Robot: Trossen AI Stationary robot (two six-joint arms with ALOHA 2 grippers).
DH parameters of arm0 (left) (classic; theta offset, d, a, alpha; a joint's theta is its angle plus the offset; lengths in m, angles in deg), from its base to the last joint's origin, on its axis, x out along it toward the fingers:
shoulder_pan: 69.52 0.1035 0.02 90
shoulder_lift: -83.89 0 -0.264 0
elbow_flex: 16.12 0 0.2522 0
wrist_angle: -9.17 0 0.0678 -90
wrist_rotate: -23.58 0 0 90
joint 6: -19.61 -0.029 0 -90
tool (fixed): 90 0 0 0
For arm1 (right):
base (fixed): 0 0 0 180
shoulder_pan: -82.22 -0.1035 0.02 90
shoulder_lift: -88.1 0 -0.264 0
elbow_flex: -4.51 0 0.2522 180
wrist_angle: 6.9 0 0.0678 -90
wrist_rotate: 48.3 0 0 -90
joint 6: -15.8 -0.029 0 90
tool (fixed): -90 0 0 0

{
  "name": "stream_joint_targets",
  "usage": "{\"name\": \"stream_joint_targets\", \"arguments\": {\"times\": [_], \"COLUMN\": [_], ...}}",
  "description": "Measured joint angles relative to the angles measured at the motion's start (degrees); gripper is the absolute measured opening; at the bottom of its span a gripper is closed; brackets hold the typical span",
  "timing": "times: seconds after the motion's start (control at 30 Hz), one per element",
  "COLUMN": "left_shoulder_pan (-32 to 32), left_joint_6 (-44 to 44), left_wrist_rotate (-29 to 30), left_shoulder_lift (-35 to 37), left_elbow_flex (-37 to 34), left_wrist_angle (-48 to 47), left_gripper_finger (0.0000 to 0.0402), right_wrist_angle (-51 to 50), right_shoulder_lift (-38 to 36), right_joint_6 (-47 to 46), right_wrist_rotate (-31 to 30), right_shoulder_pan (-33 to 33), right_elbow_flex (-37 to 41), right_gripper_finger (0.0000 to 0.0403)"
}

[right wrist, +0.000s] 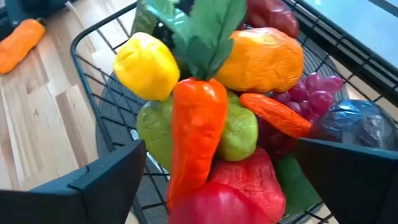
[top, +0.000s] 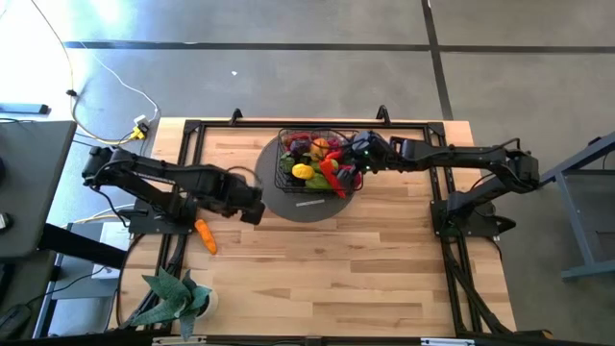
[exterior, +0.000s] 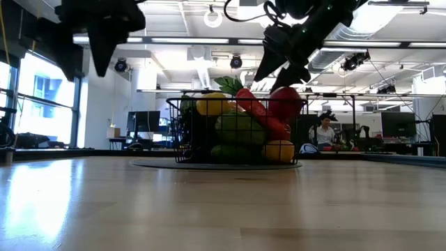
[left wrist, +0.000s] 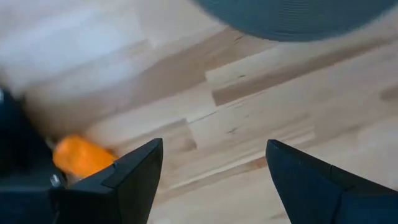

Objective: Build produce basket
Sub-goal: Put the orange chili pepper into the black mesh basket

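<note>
The black wire basket [top: 317, 159] stands on a round grey mat [top: 307, 204] at the table's far middle. It is heaped with produce [right wrist: 249, 62]: a yellow pepper [right wrist: 146, 65], green pieces, purple grapes [right wrist: 314, 90] and a long red-orange carrot with green leaves [right wrist: 196, 130] lying on top. My right gripper [right wrist: 219, 146] hovers open over the basket's right side, its fingers on either side of that carrot and apart from it. Left of the mat, my left gripper [left wrist: 214, 144] points down, open, above bare wood. An orange carrot [top: 206, 235] lies on the table just to its near left.
A leafy green potted plant [top: 173, 298] stands at the near left corner. Black frame rails [top: 192, 135] run along the table's left, far and right sides. Bare wood stretches across the near half. A person [exterior: 324, 131] sits in the room behind.
</note>
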Motion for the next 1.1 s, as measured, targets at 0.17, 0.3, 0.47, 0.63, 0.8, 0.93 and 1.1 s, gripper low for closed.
{"name": "stream_joint_targets", "arguments": {"times": [0.17, 0.3, 0.47, 0.63, 0.8, 0.93, 1.1], "left_shoulder_pan": [-3.57, -6.59, -11.31, -15.45, -18.8, -20.39, -20.76], "left_joint_6": [14.24, 23.02, 34.47, 43.67, 51.86, 57.49, 58.89], "left_wrist_rotate": [-0.1, -0.57, -1.55, -1.26, -0.92, -1.31, -2.86], "left_shoulder_lift": [0.02, 0.02, 0.02, 0.02, 0.02, 0.02, 0.04], "left_elbow_flex": [-3.24, -5.74, -8.56, -10.81, -13.56, -16.24, -17.82], "left_wrist_angle": [0.0, -0.19, -0.36, -0.41, -0.51, 0.07, 1.43], "left_gripper_finger": [0.0273, 0.0273, 0.0273, 0.0273, 0.0273, 0.0273, 0.0273], "right_wrist_angle": [0.01, 0.01, 0.03, 0.05, 0.07, 0.12, 0.12], "right_shoulder_lift": [0.0, 0.02, 0.0, 0.0, 0.0, 0.01, 0.0], "right_joint_6": [-0.02, -0.24, 1.27, 0.06, 1.1, 3.17, 3.77], "right_wrist_rotate": [0.12, 0.79, 2.73, 2.78, 2.76, 2.76, 2.76], "right_shoulder_pan": [0.38, 0.38, 0.35, 0.35, 0.35, 0.33, 0.33], "right_elbow_flex": [0.0, 0.0, 0.0, 0.0, 0.0, 0.0, 0.0], "right_gripper_finger": [0.0398, 0.0399, 0.0399, 0.0399, 0.0399, 0.0399, 0.0399]}}
